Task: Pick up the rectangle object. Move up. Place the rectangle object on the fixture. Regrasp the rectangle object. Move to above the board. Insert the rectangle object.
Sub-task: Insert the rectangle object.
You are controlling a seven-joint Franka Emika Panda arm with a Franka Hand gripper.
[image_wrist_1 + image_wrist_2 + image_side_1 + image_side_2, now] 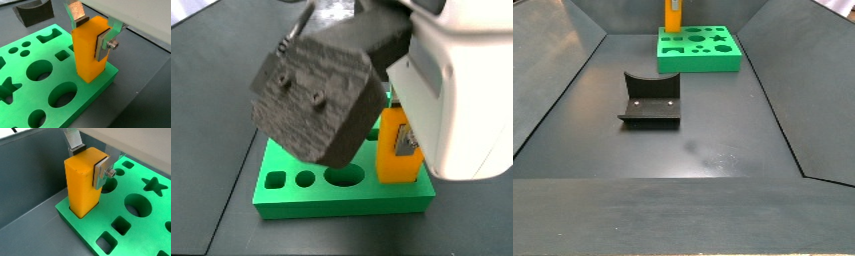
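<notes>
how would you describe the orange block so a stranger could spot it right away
Find the bright green board at the far end of the dark bin. At its corner the orange block stands upright, clamped by the gripper. It is the only orange thing there.

Glossy orange plastic rectangle object [81, 185]

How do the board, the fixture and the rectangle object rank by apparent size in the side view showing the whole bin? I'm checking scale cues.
1. the board
2. the fixture, nearer the camera, so the order with the board is unsure
3. the rectangle object, upright at the board, partly cropped; the claw holding it is mostly out of frame
</notes>
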